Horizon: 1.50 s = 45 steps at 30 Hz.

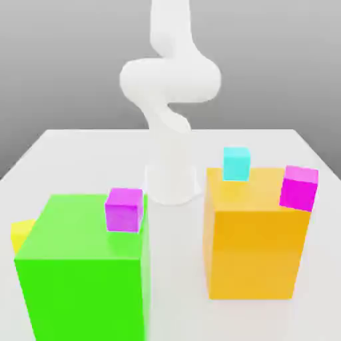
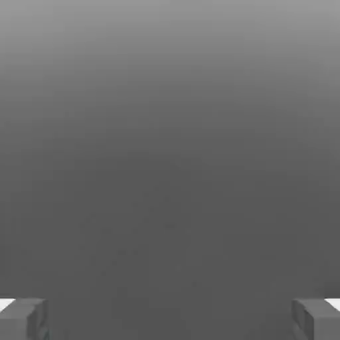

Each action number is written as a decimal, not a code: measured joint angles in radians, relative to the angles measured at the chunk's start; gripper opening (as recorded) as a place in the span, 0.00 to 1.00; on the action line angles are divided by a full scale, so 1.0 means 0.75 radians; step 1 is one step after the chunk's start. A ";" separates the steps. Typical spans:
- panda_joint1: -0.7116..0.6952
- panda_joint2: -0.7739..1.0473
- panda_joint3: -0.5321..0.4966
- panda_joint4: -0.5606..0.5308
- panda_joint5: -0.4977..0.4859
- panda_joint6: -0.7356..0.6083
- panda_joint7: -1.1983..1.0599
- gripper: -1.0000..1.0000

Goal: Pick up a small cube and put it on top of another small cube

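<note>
Gripper was spread wide, fingers well apart with nothing between them. Purple cube sat on the green block; cyan cube and magenta cube on the orange block.

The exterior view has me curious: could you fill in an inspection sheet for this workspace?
Surface: white table, bearing a big green block and a big orange block.
Job's things: purple cube on the green block; cyan cube on the orange block; magenta cube at the orange block's corner on the exterior view's right; yellow cube half hidden behind the green block.
Clutter: nothing seen.
Grippers: gripper open, holding nothing.
Cables: nothing seen.
Surroundings: plain grey backdrop; white arm behind the blocks.
</note>
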State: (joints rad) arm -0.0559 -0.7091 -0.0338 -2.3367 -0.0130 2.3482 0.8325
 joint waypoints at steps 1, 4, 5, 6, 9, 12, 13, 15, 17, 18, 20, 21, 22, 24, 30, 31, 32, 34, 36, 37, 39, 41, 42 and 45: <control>-0.032 0.052 -0.021 -0.021 -0.007 0.028 0.018 0.50; -0.120 0.199 -0.085 -0.081 -0.024 0.106 0.068 0.50; -0.149 0.247 -0.107 -0.100 -0.028 0.132 0.083 0.50; -0.177 0.294 -0.131 -0.120 -0.032 0.157 0.098 0.50; -0.259 0.437 -0.204 -0.178 -0.036 0.234 0.138 0.50; -0.336 0.580 -0.283 -0.237 -0.029 0.311 0.169 0.50; -0.360 0.628 -0.311 -0.256 -0.022 0.336 0.176 0.50; -0.407 0.726 -0.367 -0.295 -0.004 0.388 0.187 0.50; -0.456 0.825 -0.421 -0.334 0.029 0.439 0.188 0.50; -0.508 0.876 -0.444 -0.353 0.053 0.465 0.183 0.50; -0.571 0.978 -0.470 -0.392 0.110 0.515 0.166 0.50; -0.604 1.030 -0.480 -0.410 0.146 0.539 0.153 0.50; -0.630 1.082 -0.478 -0.424 0.186 0.566 0.134 0.50; -0.679 1.183 -0.428 -0.421 0.283 0.631 0.070 0.50; -0.846 1.402 -0.223 -0.378 0.481 0.797 -0.078 0.00; -0.846 1.402 -0.223 -0.378 0.480 0.797 -0.077 0.00; -0.846 1.402 -0.223 -0.378 0.479 0.797 -0.076 0.00; -0.846 1.402 -0.223 -0.378 0.478 0.797 -0.074 0.00; -0.847 1.398 -0.223 -0.379 0.473 0.794 -0.071 0.00; -0.824 1.365 -0.253 -0.387 0.442 0.769 -0.047 0.00; -0.783 1.280 -0.315 -0.407 0.350 0.705 0.022 0.00; -0.752 1.183 -0.368 -0.427 0.247 0.634 0.098 0.00; -0.745 1.140 -0.378 -0.427 0.214 0.602 0.125 0.00; -0.681 1.037 -0.321 -0.352 0.265 0.526 0.116 0.00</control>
State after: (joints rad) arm -0.5666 0.0688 -0.2743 -2.6010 0.1860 2.7426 0.9195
